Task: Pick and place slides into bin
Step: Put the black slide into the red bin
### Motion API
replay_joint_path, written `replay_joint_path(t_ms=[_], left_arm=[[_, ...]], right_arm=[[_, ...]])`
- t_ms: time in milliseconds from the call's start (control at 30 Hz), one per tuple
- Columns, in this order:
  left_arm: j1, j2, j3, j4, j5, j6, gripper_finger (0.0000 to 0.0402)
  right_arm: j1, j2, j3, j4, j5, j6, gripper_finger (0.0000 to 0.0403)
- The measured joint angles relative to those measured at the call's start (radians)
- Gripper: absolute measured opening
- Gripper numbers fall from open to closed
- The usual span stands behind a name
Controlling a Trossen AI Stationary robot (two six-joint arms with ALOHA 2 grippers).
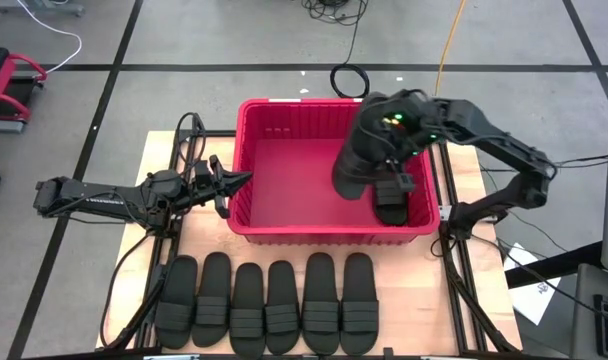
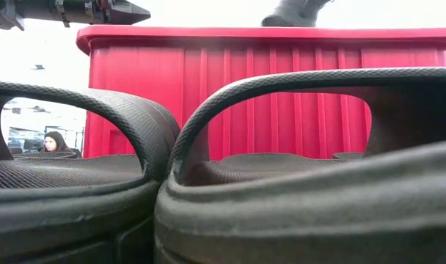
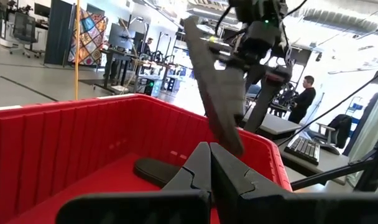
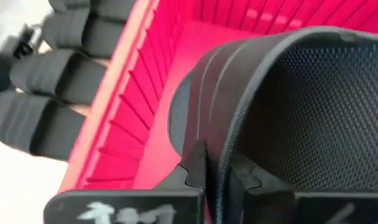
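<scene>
The red bin [image 1: 246, 160] stands at the table's middle. My right gripper [image 1: 381, 172] hangs over the bin's right half, shut on a black slide [image 3: 217, 93] that dangles above the bin's floor. Another slide [image 3: 155, 171] lies flat on that floor. Several more slides [image 1: 269, 305] lie side by side on their soles along the table's near edge, close up in the low view [image 2: 318, 191]. My left gripper [image 1: 239, 182] waits shut over the bin's left rim, holding nothing. My right gripper pinches the slide's strap [image 4: 221, 146] at its edge, one finger [image 4: 194, 165] on either face of the band. It comes from above, slanting down. The slide hangs below it with its sole steeply tilted, lifted clear of the bin's floor and walls.
The bin's thick rim [image 2: 267, 33] stands well above the row of slides. Cables and frame rails [image 1: 454, 250] run along the table's right side. A person [image 3: 304, 93] stands in the room beyond the table, and another [image 2: 54, 141] shows far off in the low view.
</scene>
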Motion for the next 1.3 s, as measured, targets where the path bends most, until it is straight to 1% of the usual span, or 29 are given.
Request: replay_joint_path(t_ms=[167, 233, 400, 533, 633, 1033, 1200, 1300], left_arm=[[0.0, 0.0, 0.0, -0.001, 0.0, 0.027, 0.0001], [0.0, 0.0, 0.0, -0.002, 0.001, 0.026, 0.0001], [0.0, 0.0, 0.0, -0.027, 0.009, 0.029, 0.0001], [0.0, 0.0, 0.0, -0.041, 0.009, 0.079, 0.0001], [0.0, 0.0, 0.0, -0.052, 0.006, 0.109, 0.0001], [0.0, 0.0, 0.0, -0.061, -0.002, 0.126, 0.0001], [0.0, 0.0, 0.0, -0.06, -0.002, 0.124, 0.0001], [0.0, 0.0, 0.0, -0.06, -0.002, 0.124, 0.0001]], right_arm=[[-0.003, 0.076, 0.0, -0.02, 0.015, -0.098, 0.0008], [-0.011, 0.102, 0.0, -0.024, 0.029, -0.09, 0.0008], [-0.054, 0.17, 0.0, -0.087, -0.026, -0.049, 0.0006], [-0.081, 0.228, 0.0, -0.099, -0.043, -0.041, 0.0006], [-0.103, 0.275, 0.0, -0.111, -0.103, -0.1, 0.0006], [-0.184, 0.477, -0.002, -0.195, -0.103, -0.267, 0.0005], [-0.2, 0.523, -0.003, -0.216, -0.128, -0.337, 0.0005], [-0.203, 0.527, -0.03, -0.201, -0.134, -0.356, 0.0005]])
